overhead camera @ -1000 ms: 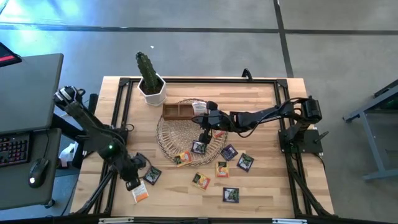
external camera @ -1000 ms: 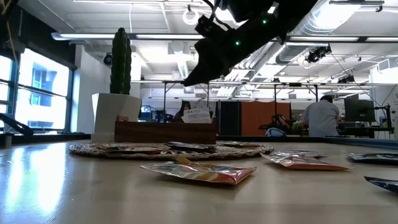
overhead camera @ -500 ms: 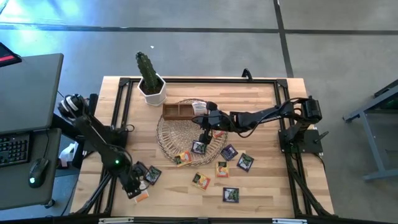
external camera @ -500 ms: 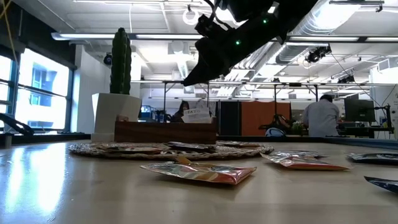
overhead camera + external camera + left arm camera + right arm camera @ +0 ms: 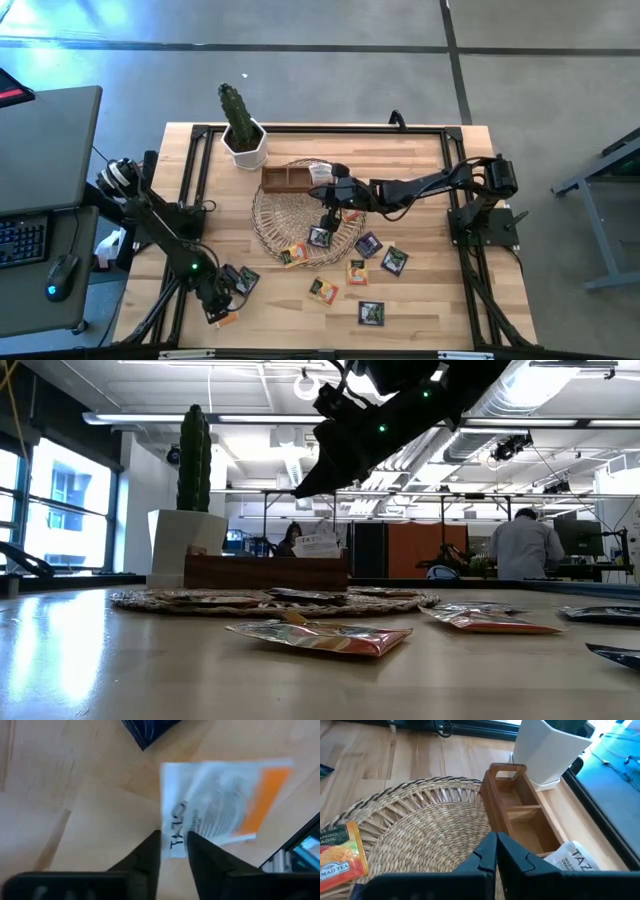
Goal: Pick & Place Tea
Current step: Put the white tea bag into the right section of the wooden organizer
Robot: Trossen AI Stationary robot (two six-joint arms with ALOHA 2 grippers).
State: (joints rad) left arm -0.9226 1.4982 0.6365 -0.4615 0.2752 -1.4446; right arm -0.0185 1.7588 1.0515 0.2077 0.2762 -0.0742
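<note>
Several small tea sachets lie flat on the wooden table and on the round wicker mat (image 5: 300, 215), among them a dark one (image 5: 371, 312) and a yellow-orange one (image 5: 322, 290). My left gripper (image 5: 221, 306) is low over the table's near left part, closing on an orange-and-white sachet (image 5: 225, 800); a dark sachet (image 5: 246, 282) lies just beside it. My right gripper (image 5: 325, 215) hangs shut above the mat (image 5: 420, 825), holding nothing, close to the brown compartment box (image 5: 520, 815). A white sachet (image 5: 575, 857) stands in one end of the box. My left gripper is about to pinch the orange-and-white sachet by its white printed edge (image 5: 172, 827), between the two fingers (image 5: 150, 852). The fingers come from above, slanting down. The rest of the sachet spreads flat beyond the fingers; whether it is off the wood cannot be told.
A cactus in a white pot (image 5: 241, 140) stands at the table's far left, beside the box (image 5: 288, 178). A black frame (image 5: 200, 180) runs along the table's edges. A desk with a keyboard (image 5: 25, 240) is to the left. People show in the room behind (image 5: 525, 550).
My left gripper has moved toward the table's near edge and slightly right, coming down over the orange-and-white sachet, which it now mostly covers in the high view. My right arm has kept still.
</note>
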